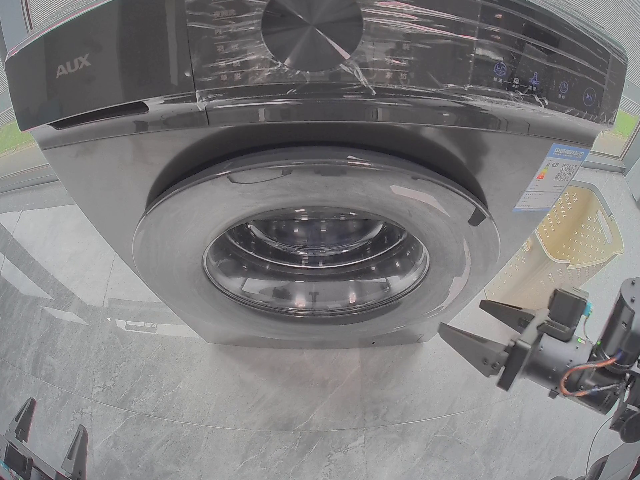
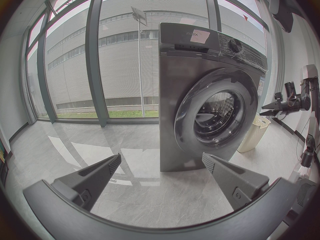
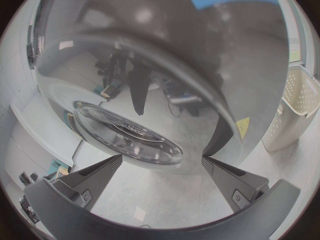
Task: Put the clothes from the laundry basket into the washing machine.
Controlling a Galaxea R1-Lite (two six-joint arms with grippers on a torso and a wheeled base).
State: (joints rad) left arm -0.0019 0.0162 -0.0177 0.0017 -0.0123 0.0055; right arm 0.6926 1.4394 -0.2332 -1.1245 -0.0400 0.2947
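Observation:
The dark grey washing machine (image 1: 100,168) stands in front of me with its round door (image 1: 167,248) closed. A cream perforated laundry basket (image 1: 580,235) stands on the floor at the machine's right side, partly hidden behind it; I cannot see what it holds. My right gripper (image 1: 461,316) is open and empty, just off the door's lower right edge. In the right wrist view the right gripper (image 3: 161,160) sits close to the door rim, near its dark handle recess (image 3: 221,135). My left gripper (image 1: 55,415) is low at the left, open and empty, well back from the machine (image 2: 206,100).
Grey tiled floor (image 1: 267,395) lies open in front of the machine. Large windows (image 2: 116,67) stand behind and to the left of the machine. The basket (image 2: 254,135) stands between the machine and a white wall (image 2: 296,67).

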